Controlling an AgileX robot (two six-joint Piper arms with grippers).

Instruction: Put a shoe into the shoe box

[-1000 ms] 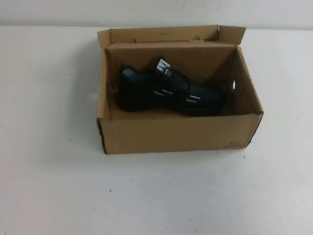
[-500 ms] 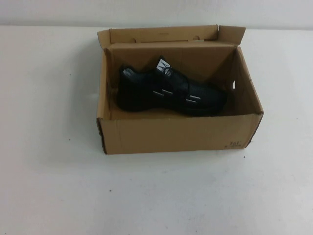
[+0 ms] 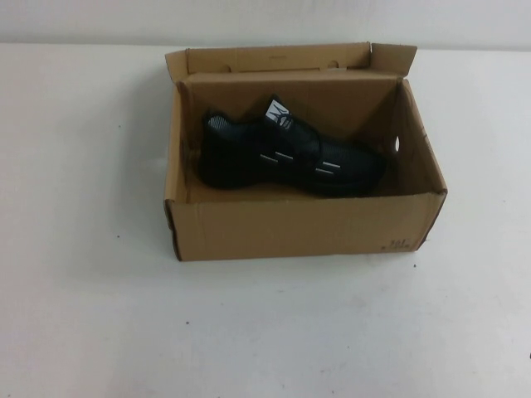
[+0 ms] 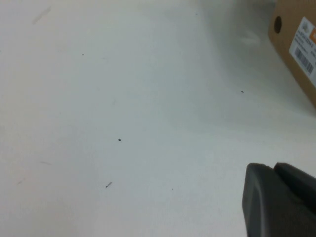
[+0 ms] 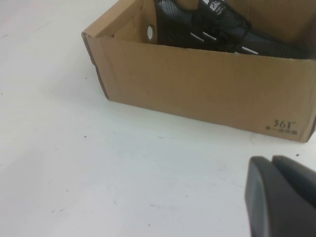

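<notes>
Looking down from my raised camera, I see bare white table (image 3: 99, 332) nearest me, with neither arm in that view. My left gripper (image 4: 279, 200) shows only as a dark corner in its wrist view, low over the table, a box corner off to one side; I cannot tell how it is set. My right gripper (image 5: 281, 195) shows likewise, well short of the box's near wall; again I cannot tell. Further out stands one shoe box (image 3: 299, 228), open, flaps up at the back. Inside lies one shoe (image 3: 286, 156), long axis running left to right along the box, toe to my right, heel to my left, tongue label facing up.
</notes>
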